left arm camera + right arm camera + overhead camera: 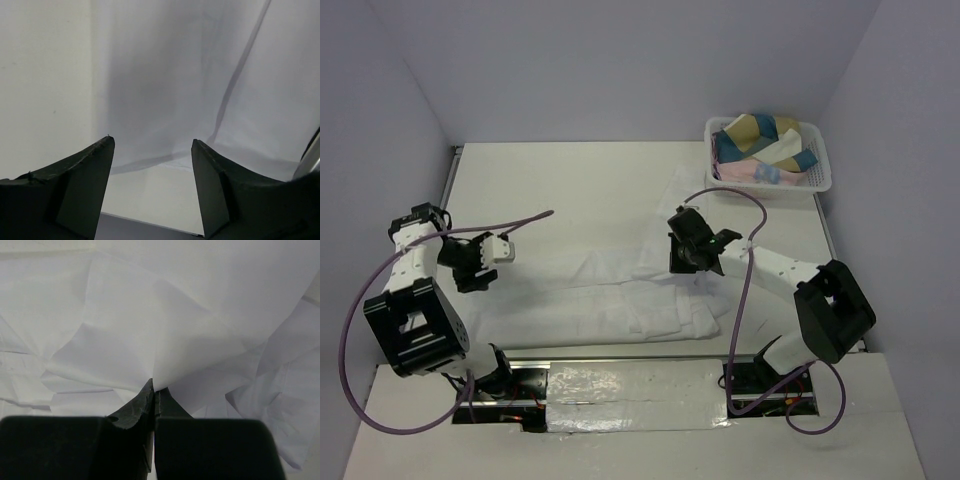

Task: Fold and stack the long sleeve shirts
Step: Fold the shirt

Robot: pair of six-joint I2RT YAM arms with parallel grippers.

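Observation:
A white long sleeve shirt (620,290) lies spread and partly folded on the table, from the middle to the near edge. My right gripper (682,262) is over its right part and is shut on a pinch of its cloth; in the right wrist view the shirt (165,330) rises to a peak at the closed fingertips (155,390). My left gripper (480,268) is open and empty at the left, above the shirt's left end. In the left wrist view its fingers (95,165) stand wide apart, facing the shirt and table.
A white lattice basket (815,165) stands at the back right with folded coloured cloths in it. Purple cables loop from both arms. Grey walls close the table at left, back and right. The arm bases sit at the near edge.

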